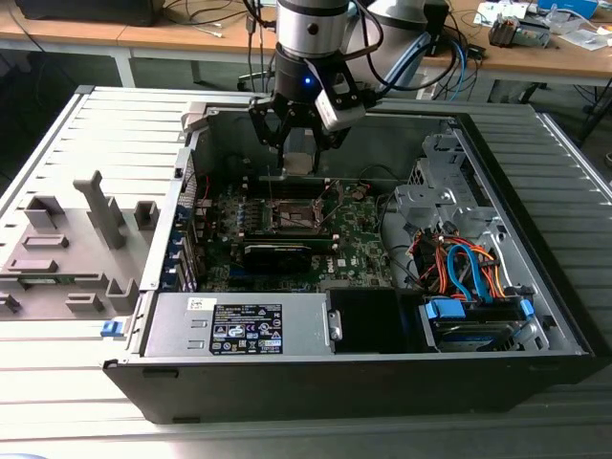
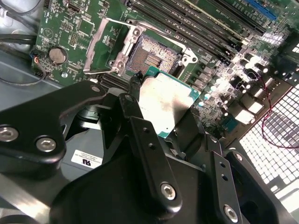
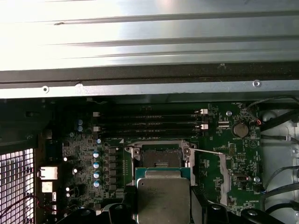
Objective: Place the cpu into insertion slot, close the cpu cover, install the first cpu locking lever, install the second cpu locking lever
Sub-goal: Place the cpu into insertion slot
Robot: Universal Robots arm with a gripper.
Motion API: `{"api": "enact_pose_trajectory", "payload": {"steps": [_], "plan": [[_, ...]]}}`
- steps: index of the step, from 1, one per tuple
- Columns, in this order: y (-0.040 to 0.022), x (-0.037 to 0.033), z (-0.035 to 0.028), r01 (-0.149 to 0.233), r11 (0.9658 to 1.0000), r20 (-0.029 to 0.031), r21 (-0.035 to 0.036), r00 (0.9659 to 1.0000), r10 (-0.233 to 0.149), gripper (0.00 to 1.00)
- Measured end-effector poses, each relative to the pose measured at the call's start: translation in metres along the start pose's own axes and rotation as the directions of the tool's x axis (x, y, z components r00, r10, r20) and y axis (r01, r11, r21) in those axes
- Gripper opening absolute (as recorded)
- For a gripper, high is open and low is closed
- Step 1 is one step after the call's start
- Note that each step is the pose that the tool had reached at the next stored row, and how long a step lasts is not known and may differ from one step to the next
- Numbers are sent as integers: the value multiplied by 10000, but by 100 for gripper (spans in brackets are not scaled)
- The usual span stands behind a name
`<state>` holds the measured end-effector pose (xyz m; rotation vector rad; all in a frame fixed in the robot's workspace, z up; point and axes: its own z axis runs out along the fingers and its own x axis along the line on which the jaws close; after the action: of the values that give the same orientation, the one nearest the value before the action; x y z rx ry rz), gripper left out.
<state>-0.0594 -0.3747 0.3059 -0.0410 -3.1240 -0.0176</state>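
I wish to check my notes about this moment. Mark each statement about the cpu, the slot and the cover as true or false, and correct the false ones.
1. The gripper holds the cpu. True.
2. The cpu already sits in the insertion slot. False: the slot's contacts lie bare, and the cpu is apart from the slot, in the gripper.
3. The cpu cover is closed over the slot. False: it is swung open beside the slot.
4. A round coin battery sits on the green board. True.
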Motion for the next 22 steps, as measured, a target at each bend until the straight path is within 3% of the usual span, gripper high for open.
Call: {"api": "enact_pose_trajectory", "payload": {"steps": [7,22], "plan": [[0,0,3,-15,10000,2,-2,10000,15,55],[0,0,7,-482,9988,7,-9,9988,482,55]]}}
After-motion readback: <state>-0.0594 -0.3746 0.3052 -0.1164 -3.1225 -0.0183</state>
